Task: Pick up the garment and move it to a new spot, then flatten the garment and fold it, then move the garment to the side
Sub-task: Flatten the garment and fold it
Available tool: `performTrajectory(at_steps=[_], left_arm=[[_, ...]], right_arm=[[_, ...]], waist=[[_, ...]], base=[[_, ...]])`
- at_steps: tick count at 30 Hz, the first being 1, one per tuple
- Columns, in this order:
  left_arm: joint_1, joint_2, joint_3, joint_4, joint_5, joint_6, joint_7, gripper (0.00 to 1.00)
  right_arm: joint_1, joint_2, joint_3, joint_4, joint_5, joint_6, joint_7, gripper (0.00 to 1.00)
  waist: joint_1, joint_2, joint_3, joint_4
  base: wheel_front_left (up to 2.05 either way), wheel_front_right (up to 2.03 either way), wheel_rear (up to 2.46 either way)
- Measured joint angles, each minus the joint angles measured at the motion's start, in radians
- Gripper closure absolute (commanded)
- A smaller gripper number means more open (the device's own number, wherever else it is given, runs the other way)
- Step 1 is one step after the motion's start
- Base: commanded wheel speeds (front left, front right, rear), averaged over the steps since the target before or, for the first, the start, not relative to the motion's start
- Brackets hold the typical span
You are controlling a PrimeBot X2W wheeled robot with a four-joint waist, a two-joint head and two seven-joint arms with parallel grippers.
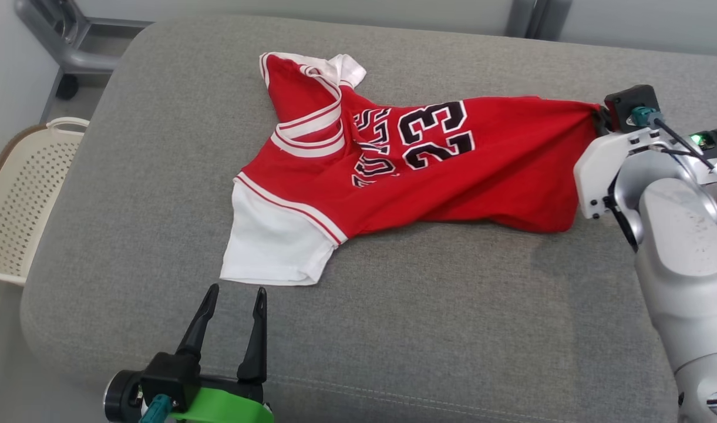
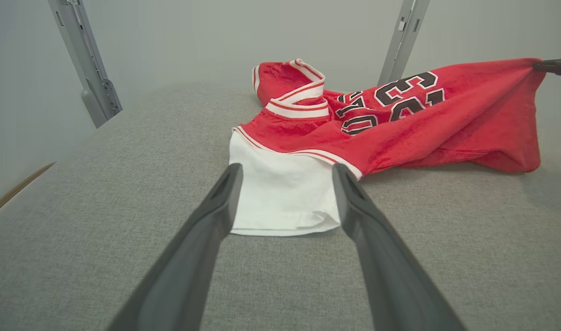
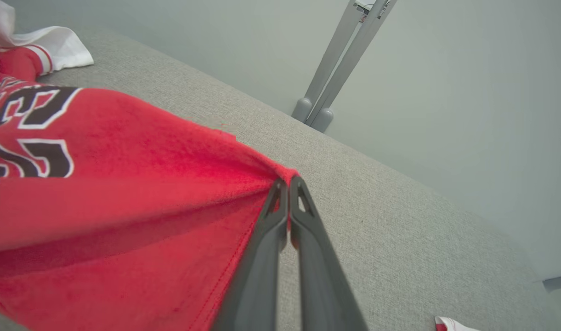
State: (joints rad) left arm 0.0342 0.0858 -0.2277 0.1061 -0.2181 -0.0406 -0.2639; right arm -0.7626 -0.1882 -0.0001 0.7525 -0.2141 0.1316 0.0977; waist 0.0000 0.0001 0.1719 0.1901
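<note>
Clamps right tool (image 3: 288,181) on the hem corner of the red 23 jersey (image 1: 452,176), crumpled toward the far edge of the grey cushion (image 1: 393,341), for lifting; holds left tool (image 1: 238,288) spread just short of the white sleeve (image 1: 273,241).

We log the left gripper (image 1: 236,289): two long dark fingers (image 1: 197,329) tapering to points, set in a black block (image 1: 170,376) over a bright green bracket (image 1: 220,408), teal plug (image 1: 157,406) alongside. Right gripper (image 3: 288,184): dark grey, with small triangular cut-outs near the tips. On the right arm we see a white bracket (image 1: 599,170) with dark screws (image 1: 594,202), a black housing (image 1: 628,100), a second teal plug (image 1: 643,116) feeding a black cable (image 1: 681,144), a lit green lamp (image 1: 696,139), and a smooth silver-grey forearm (image 1: 681,247).
</note>
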Motion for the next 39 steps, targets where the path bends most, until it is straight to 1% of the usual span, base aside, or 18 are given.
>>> performTrajectory(at_steps=[2, 3, 4, 5, 9, 14, 16, 21, 26, 28, 30, 35, 39], left_arm=[[-0.007, -0.002, -0.003, 0.004, 0.002, -0.003, 0.000, 0.00], [-0.008, -0.003, -0.004, 0.005, 0.003, -0.004, 0.000, 0.00], [-0.009, -0.004, -0.005, 0.006, 0.005, -0.004, 0.000, 0.00], [-0.009, -0.004, -0.006, 0.006, 0.009, -0.005, 0.000, 0.00], [-0.019, -0.002, -0.014, 0.005, 0.033, -0.008, 0.000, 0.00], [-0.026, 0.015, -0.021, 0.001, 0.053, -0.019, 0.000, 0.00], [-0.026, 0.016, -0.006, -0.005, 0.043, -0.019, 0.000, 0.00], [-0.016, 0.010, 0.043, -0.017, -0.033, -0.017, 0.000, 0.00], [0.008, 0.009, 0.078, -0.042, -0.065, 0.007, 0.015, 0.00], [0.014, 0.009, 0.085, -0.045, -0.075, 0.012, 0.018, 0.00], [0.028, 0.008, 0.093, -0.047, -0.079, 0.030, 0.034, 0.00], [0.055, 0.009, 0.096, -0.050, -0.076, 0.061, 0.057, 0.00], [0.082, 0.012, 0.094, -0.042, -0.070, 0.074, 0.069, 0.00]], right_arm=[[-0.019, -0.010, -0.033, 0.035, -0.020, 0.000, -0.012, 1.00], [-0.028, -0.012, -0.047, 0.050, -0.032, 0.000, -0.022, 0.93], [-0.036, -0.012, -0.060, 0.066, -0.043, 0.000, -0.027, 0.27], [-0.044, -0.009, -0.076, 0.083, -0.050, 0.000, -0.032, 0.00], [-0.069, 0.005, -0.129, 0.154, -0.057, 0.000, -0.045, 0.00], [-0.094, 0.043, -0.173, 0.202, -0.011, 0.000, -0.097, 0.00], [-0.095, 0.052, -0.171, 0.203, 0.012, 0.000, -0.138, 0.00], [-0.063, 0.080, -0.107, 0.175, 0.081, 0.000, -0.244, 0.00], [0.030, 0.090, -0.040, 0.094, 0.158, 0.000, -0.294, 0.00], [0.053, 0.091, -0.029, 0.072, 0.172, 0.000, -0.295, 0.00], [0.110, 0.095, 0.001, 0.022, 0.202, 0.000, -0.298, 0.00], [0.292, 0.099, 0.029, -0.142, 0.251, 0.000, -0.297, 0.00], [0.448, 0.114, 0.021, -0.290, 0.267, 0.000, -0.294, 0.00]], waist=[[0.0000, 0.0000, 0.008, 0.014], [0.0000, 0.0000, 0.012, 0.021], [0.0000, 0.0000, 0.016, 0.027], [0.0000, 0.0000, 0.021, 0.033], [0.0000, 0.0000, 0.041, 0.052], [0.0000, 0.0000, 0.045, 0.058], [0.0000, 0.0000, 0.038, 0.054], [0.0000, 0.0000, 0.004, 0.029], [0.0000, 0.0000, -0.037, -0.010], [0.0000, 0.0000, -0.046, -0.017], [0.0000, 0.0000, -0.065, -0.030], [0.0000, 0.0000, -0.114, -0.055], [0.0000, 0.0000, -0.152, -0.070]], base=[[0.00, 0.00, 0.00], [0.00, 0.00, 0.00], [0.00, 0.00, 0.00], [0.00, 0.00, 0.00], [0.00, 0.00, 0.00], [0.00, 0.00, 0.00], [0.00, 0.00, 0.00], [0.00, 0.00, 0.00], [0.00, 0.00, 0.00], [0.00, 0.00, 0.00], [0.00, 0.00, 0.00], [0.00, 0.00, 0.00], [0.00, 0.00, 0.00]])
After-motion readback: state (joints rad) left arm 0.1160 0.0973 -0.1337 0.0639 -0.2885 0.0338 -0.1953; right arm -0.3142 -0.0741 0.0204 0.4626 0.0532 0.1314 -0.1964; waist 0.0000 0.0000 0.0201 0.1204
